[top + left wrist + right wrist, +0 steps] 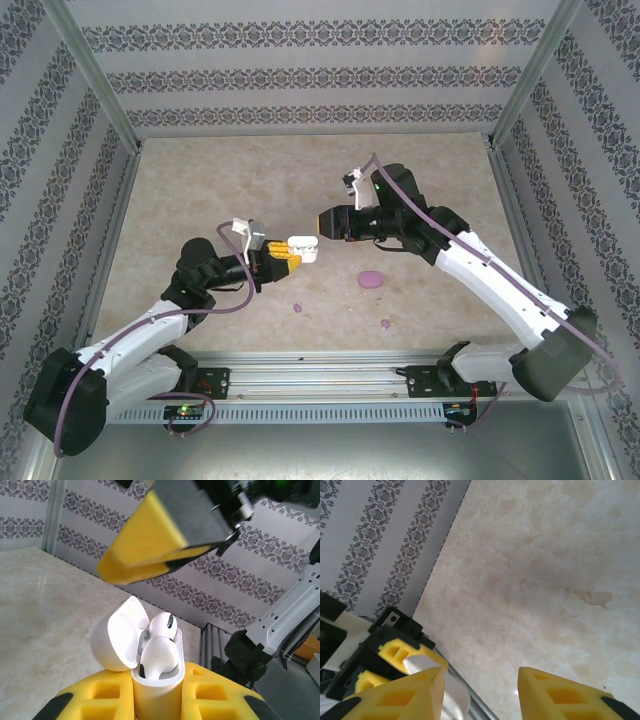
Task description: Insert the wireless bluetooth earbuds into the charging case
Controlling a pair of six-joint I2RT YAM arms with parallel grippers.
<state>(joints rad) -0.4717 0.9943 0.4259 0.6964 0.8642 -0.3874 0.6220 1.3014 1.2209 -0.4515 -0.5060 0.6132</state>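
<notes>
Rig at work: a beige marble-patterned table point(300, 190), boxed in by grey-and-white patterned walls point(320, 70), lies beneath two white-and-black arms whose tips meet near its middle; the left arm point(140, 335) reaches in from the near left corner, the right arm point(490, 275) from the near right.

The left gripper point(285, 254) is clamped tight on the base of a white pebble-shaped plastic charging case point(157, 690); the case stands upright between the gripper's yellow pads, its hinged lid point(120, 635) swung open to the left in the left wrist view.

The right gripper point(322, 222) hangs just beside the open case without touching it; its yellow fingers point(560, 695) stand partly apart with bare table showing between them, and they hold nothing.

A lilac rounded plastic case point(370, 279) rests on the table on the near side of the right gripper; whether its lid is fully shut cannot be told.

Two white plastic earbuds point(159, 657) sit inside the white case, one behind the other, their rounded heads standing above its rim.

Two lilac plastic earbuds lie loose on the table, well apart; one point(297, 307) lies nearer than the left gripper, the other point(385, 323) nearer than the lilac case.
</notes>
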